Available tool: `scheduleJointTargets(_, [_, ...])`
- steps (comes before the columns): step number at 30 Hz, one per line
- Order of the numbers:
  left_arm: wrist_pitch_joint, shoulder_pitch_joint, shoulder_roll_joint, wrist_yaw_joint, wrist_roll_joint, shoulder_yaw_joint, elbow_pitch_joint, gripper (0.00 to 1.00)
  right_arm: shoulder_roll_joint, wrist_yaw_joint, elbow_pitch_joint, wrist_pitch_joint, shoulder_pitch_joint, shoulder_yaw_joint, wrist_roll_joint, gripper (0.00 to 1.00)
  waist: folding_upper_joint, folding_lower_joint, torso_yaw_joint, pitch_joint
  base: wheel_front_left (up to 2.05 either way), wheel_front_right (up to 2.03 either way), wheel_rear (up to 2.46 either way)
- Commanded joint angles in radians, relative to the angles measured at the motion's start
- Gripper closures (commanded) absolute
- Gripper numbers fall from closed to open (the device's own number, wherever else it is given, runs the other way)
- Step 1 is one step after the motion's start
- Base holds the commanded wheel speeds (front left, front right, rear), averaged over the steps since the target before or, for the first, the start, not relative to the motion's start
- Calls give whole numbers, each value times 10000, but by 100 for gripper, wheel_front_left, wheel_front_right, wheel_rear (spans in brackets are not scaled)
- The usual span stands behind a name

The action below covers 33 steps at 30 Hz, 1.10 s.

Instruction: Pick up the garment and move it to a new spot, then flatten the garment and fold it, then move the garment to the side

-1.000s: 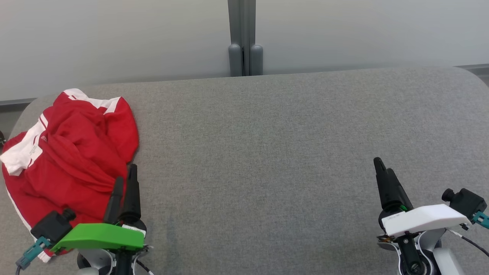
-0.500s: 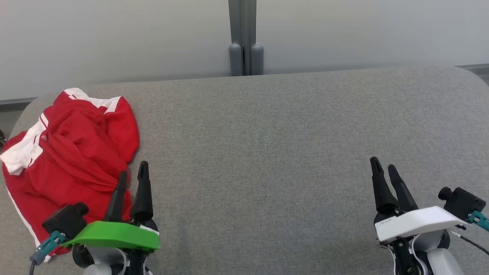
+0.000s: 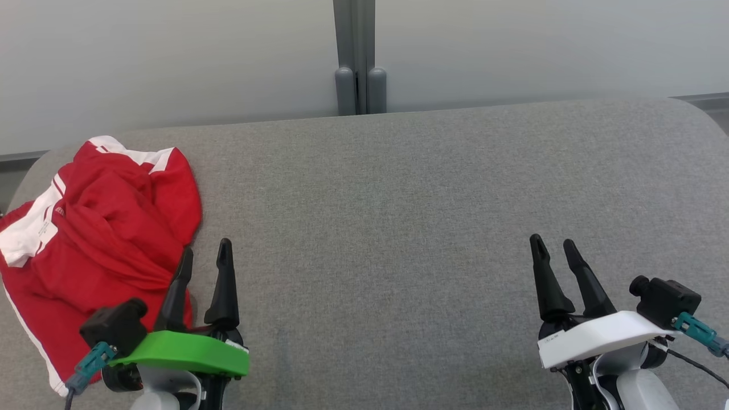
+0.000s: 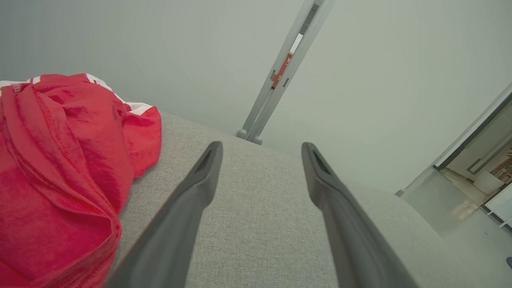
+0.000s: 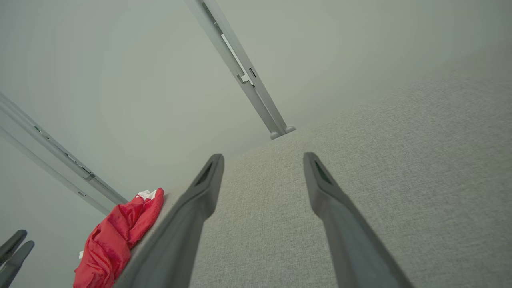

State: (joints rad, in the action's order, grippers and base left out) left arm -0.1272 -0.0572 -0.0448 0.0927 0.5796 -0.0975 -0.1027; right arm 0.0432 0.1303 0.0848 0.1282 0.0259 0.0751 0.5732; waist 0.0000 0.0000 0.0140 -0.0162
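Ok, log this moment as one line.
garment: crumpled, left end of grey fabric surface | left gripper: open, empty, beside garment | right gripper: open, empty, far from garment

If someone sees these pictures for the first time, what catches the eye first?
A crumpled red garment with white trim lies at the left end of the grey surface. Low in the head view are two open hands: the left hand at the garment's edge, the right hand far from it.
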Motion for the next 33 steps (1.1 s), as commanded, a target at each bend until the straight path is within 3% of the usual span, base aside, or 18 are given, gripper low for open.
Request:
scheduleJointTargets(1, [-117,-102,-78,6,-345,-36,111,0,49,4,-180,112,1,52,-329,0,0,0,12,15,0,0,0])
scheduleJointTargets(17, [-528,34,-105,-213,-2087,-431,127,0,58,4,-632,520,-213,-136,-1982,0,0,0,-137,109,0,0,0])
scheduleJointTargets(33, [-879,-109,-120,-111,-3498,-572,70,0,74,5,-756,879,-185,-303,-3479,0,0,0,-233,-85,0,0,0])
